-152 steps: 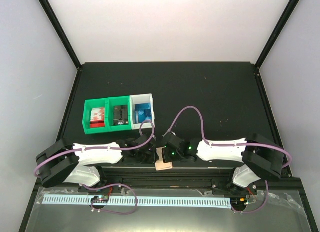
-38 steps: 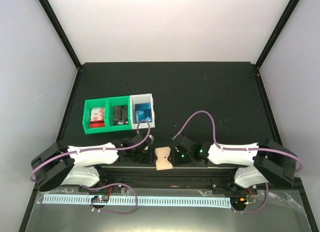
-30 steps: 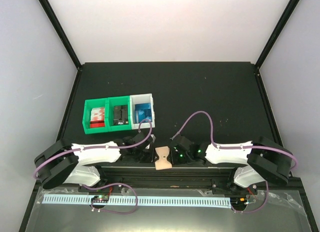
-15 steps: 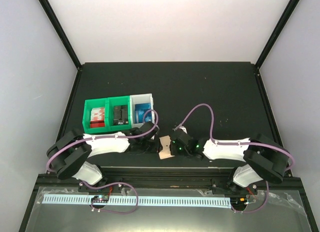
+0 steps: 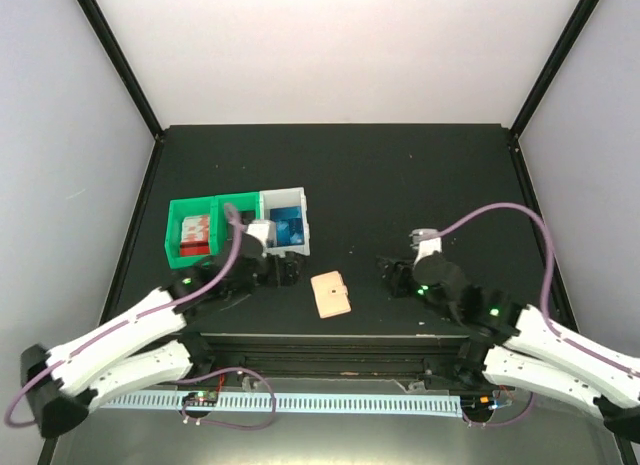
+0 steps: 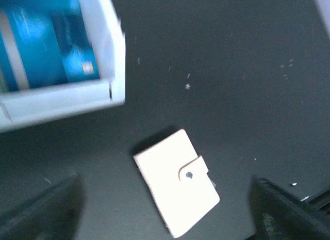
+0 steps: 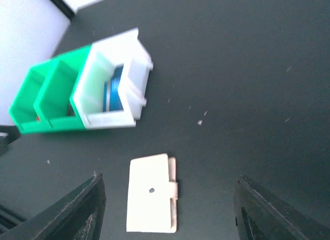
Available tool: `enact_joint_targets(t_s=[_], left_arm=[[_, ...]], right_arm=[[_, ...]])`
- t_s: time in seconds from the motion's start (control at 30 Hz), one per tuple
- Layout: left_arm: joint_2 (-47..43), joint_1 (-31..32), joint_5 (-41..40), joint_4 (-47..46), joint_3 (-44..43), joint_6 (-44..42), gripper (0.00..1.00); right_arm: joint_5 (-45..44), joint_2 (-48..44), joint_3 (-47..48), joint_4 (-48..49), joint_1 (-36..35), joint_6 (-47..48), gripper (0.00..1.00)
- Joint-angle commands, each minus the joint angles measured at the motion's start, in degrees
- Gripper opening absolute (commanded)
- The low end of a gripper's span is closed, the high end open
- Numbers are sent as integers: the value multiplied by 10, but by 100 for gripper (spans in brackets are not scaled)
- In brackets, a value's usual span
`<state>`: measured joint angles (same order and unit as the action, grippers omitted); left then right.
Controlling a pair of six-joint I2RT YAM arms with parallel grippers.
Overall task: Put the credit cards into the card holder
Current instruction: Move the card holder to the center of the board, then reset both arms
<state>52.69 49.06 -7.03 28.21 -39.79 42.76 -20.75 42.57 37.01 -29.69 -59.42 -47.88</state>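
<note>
The card holder (image 5: 330, 294) is a tan wallet lying flat and snapped closed on the black table, between the two arms. It also shows in the left wrist view as the card holder (image 6: 178, 196) and in the right wrist view as the card holder (image 7: 152, 193). Blue credit cards (image 5: 287, 225) stand in the white bin (image 5: 301, 213); the cards (image 6: 46, 49) show close up on the left wrist. My left gripper (image 5: 282, 272) is open to the holder's left and touches nothing. My right gripper (image 5: 392, 273) is open to its right, also apart from it. Dark fingers (image 6: 46, 214) (image 7: 72, 214) frame the wallet.
Two green bins (image 5: 195, 235) (image 5: 238, 230) adjoin the white bin on its left, one with red-and-white contents, one with dark contents. The table's front edge runs just below the card holder. Dark table (image 5: 420, 185) stretches behind and to the right.
Both grippers opened and let go of the card holder. Both arms pulled back and apart, the left toward the bins, the right to the right. The holder now lies free.
</note>
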Motion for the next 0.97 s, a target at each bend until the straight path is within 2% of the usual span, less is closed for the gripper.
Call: enact_joint_targets(t_s=[0.0,0.13,0.2,0.3,0.6,0.93], left_arm=[[-148,-9,-90,116,-44,-42,99],[-271,-10,-142,172,-83,-82,99],[-316,-10,-157,193,-101,-120,99],[-359,-10,-203,243,-135,-131,99],[-406,-10,-261,302,-186,-168,99],[-418,-10,-275,306,-177,-171,99]], right_arm=[[-117,-92,61,-171,1,29,71],[-170,-171,104,-236,1,43,76],[-189,-203,123,-257,1,48,77],[-213,-236,154,-284,1,50,79],[-248,-281,197,-330,1,50,79],[-249,-290,189,-330,1,50,79]])
